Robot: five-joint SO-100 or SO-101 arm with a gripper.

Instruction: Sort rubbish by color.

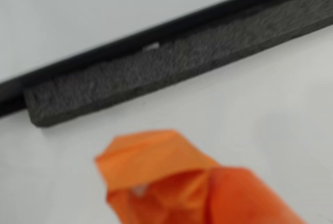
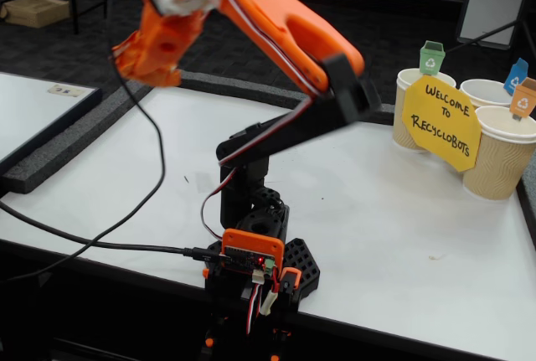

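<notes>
Tool point(image 2: 134, 55) sits raised high over the left part of the white tabletop point(image 2: 394, 244) in the fixed view, arm swung toward the dark foam strip point(image 2: 67, 147) at the left edge. Wrist view shows crumpled orange paper and an orange finger at the bottom of the frame over bare white surface, foam strip point(image 1: 171, 63) running diagonally above them. Orange paper held between the fingers. Open or closed: closed, though the wrist picture is blurred and the fixed view is too coarse at the tip.

Rubbish: an orange paper bundle shows in the gripper in both views. The location of any others is unknown from these pictures; they may lie outside both framings.

Three tan paper cups point(image 2: 494, 160) stand at the far right of the tabletop in the fixed view, each with a coloured bin tag: green point(image 2: 431, 58), blue point(image 2: 515, 76), orange point(image 2: 524, 97). A yellow sign point(image 2: 441, 122) leans against them.

Judgement on the step: looks like a transit pose, bundle in hand. To do it well:
- For the next bundle, pan the wrist camera down and across the tabletop until it is centred before descending.
- Spread the fingers wide before approach; crumpled paper should give under a squeeze, so close firmly across the middle.
- Come down vertically to avoid nudging it away.
- Watch the black cable point(image 2: 142, 168) hanging from the arm; it could drag across the surface.
- Match bundle colour to tag, release low over the cup, and clear the sign.
</notes>
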